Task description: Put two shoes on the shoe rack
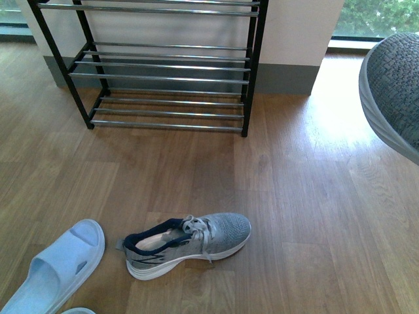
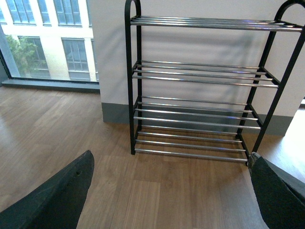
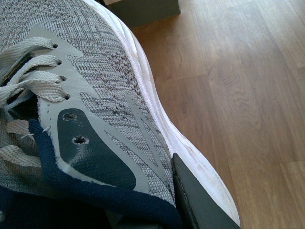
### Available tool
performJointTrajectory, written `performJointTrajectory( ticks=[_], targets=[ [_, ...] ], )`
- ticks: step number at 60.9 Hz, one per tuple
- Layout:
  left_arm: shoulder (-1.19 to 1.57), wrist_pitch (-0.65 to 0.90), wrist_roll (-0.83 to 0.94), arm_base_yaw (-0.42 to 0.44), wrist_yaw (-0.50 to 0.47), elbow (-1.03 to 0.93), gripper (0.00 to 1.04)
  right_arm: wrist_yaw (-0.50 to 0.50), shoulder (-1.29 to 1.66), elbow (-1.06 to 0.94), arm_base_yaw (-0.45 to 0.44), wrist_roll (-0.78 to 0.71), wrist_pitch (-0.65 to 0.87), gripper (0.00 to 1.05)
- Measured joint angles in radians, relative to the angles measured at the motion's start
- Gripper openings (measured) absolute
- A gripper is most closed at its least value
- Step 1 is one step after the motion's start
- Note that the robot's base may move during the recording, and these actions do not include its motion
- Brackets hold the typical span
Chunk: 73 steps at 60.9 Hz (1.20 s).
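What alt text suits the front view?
A grey knit sneaker with a white sole lies on the wooden floor, toe to the right, before a black metal shoe rack with chrome bars that holds no shoes. A second grey knit sneaker hangs raised at the right edge; a pale blue slipper lies lower left.

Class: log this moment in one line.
right hand: shut on grey knit sneaker; left hand: open; second grey sneaker: floor; black chrome shoe rack: shoeless

One grey knit sneaker [image 1: 190,243] sits on the floor [image 1: 294,196] before the black chrome-barred rack [image 1: 163,77], its twin [image 1: 396,91] raised at right.
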Motion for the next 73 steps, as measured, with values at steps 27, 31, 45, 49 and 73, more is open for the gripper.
performJointTrajectory(
  ticks=[27,31,45,49,73],
  targets=[
    [0.394,-0.349,-0.129,-0.055,-0.204,0.158,0.95,-0.001,0.0,0.0,0.0,0.0,0.0,0.01],
    [0.596,-0.171,-0.049,-0.059,-0.219,0.158,0.95,-0.001,0.0,0.0,0.0,0.0,0.0,0.01],
    [1.363,0.342,0.248,-0.127,-0.189,0.294,0.95,-0.001,0.0,0.0,0.0,0.0,0.0,0.01],
    [1.496,0.36,0.299,-0.16,-0.183,0.361,0.95,-0.001,0.0,0.0,0.0,0.0,0.0,0.01],
    [2.142,0.28,0.658,-0.376,-0.134,0.788,0.95,-0.001,0.0,0.0,0.0,0.0,0.0,0.01]
  ],
)
